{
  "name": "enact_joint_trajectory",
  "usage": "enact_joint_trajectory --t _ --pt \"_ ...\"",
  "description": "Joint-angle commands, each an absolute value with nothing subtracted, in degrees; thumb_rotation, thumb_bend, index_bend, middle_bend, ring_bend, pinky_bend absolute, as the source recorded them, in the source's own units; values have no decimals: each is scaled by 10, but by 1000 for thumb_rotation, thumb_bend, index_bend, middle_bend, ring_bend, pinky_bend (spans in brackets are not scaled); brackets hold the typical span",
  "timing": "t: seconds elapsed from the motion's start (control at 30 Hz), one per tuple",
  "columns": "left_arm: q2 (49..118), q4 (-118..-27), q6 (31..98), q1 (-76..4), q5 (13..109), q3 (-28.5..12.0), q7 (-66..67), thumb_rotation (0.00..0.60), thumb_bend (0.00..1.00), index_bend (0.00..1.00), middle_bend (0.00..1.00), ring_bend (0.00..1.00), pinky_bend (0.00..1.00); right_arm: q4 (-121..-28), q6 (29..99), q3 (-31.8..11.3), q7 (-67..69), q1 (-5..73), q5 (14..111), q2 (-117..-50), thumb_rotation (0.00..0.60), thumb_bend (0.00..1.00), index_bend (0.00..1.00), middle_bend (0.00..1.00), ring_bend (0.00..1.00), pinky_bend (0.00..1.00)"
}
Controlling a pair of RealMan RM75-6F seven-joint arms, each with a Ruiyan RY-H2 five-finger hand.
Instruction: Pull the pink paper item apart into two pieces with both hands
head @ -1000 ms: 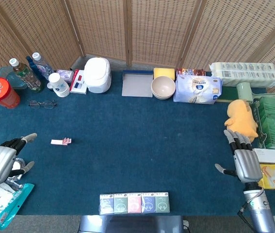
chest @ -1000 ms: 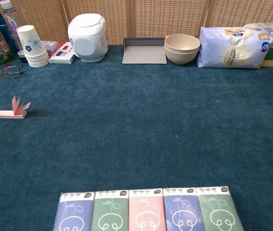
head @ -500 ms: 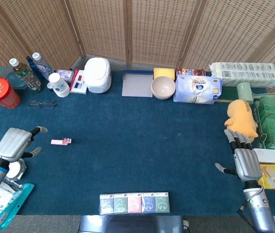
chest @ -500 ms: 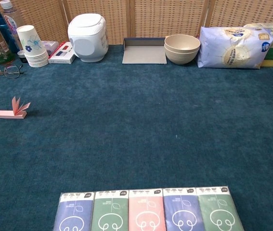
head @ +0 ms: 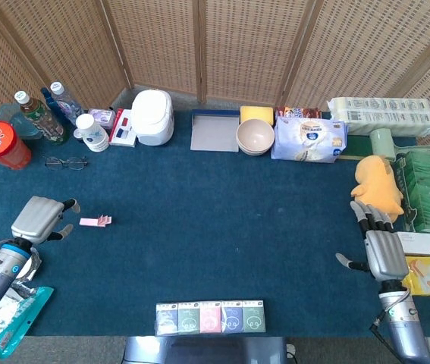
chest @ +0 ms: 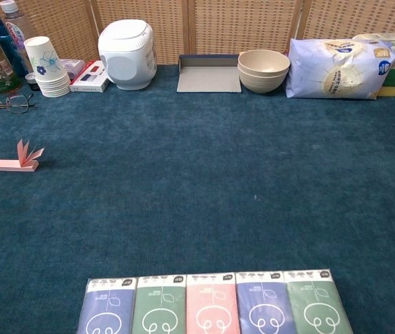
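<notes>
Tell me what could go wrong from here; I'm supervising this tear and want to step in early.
1. The pink paper item lies flat and thin on the carpet; the left hand, close beside it but not touching, may push it away rather than pinch it.
2. The right hand hovers at the right table edge near the yellow plush, so a long reach is needed and could brush it.
3. The glasses lie just beyond the paper.
</notes>
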State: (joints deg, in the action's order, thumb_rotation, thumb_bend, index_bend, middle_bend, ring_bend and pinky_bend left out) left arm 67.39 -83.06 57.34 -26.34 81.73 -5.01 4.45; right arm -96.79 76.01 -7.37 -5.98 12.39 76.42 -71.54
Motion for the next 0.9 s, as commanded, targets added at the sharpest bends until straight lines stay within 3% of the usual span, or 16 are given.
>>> enact_joint_trajectory --t 0.03,0.9 --pt "688 -811 560 -268 804 -48 46 600 307 402 1000 1000 1000 -968 760 -74 -60 124 763 -715 559 88 0 23 0 97" --pt "815 -634 519 -285 751 -42 36 600 305 414 1000 1000 1000 -971 755 -78 -77 129 746 -721 559 89 0 24 0 98"
